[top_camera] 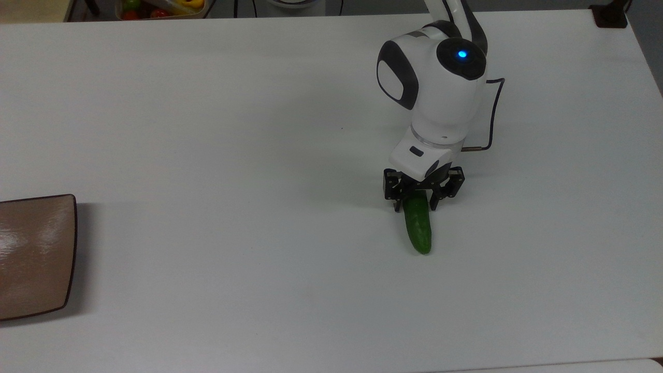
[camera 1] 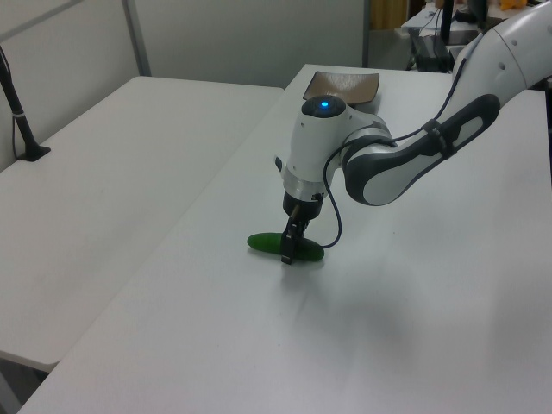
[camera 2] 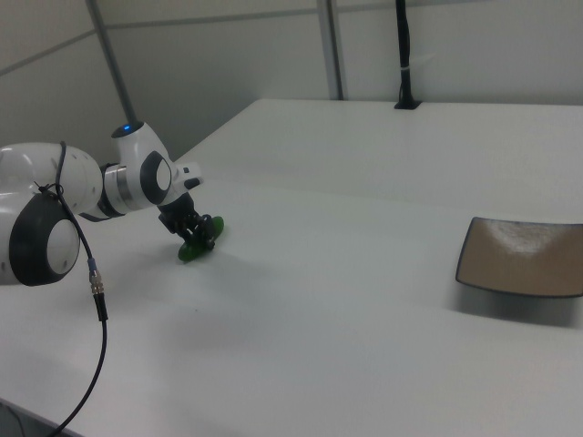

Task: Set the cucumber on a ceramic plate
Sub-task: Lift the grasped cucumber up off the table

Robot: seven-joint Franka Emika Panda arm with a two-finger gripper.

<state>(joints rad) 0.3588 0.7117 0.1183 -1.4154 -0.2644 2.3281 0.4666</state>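
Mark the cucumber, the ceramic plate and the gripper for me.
cucumber (top_camera: 418,230): top view, middle of its exposed green body.
ceramic plate (camera 2: 524,257): right view, centre of its glossy brown face.
gripper (top_camera: 416,203): top view, midway between its fingers, astride the cucumber's upper end.

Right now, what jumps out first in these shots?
The white arm's end effector is down on the table, its fingers straddling the upper end of the dark green cucumber, right of centre in the top view. The tan-brown ceramic plate sits far off at the top view's left edge, with nothing on it.
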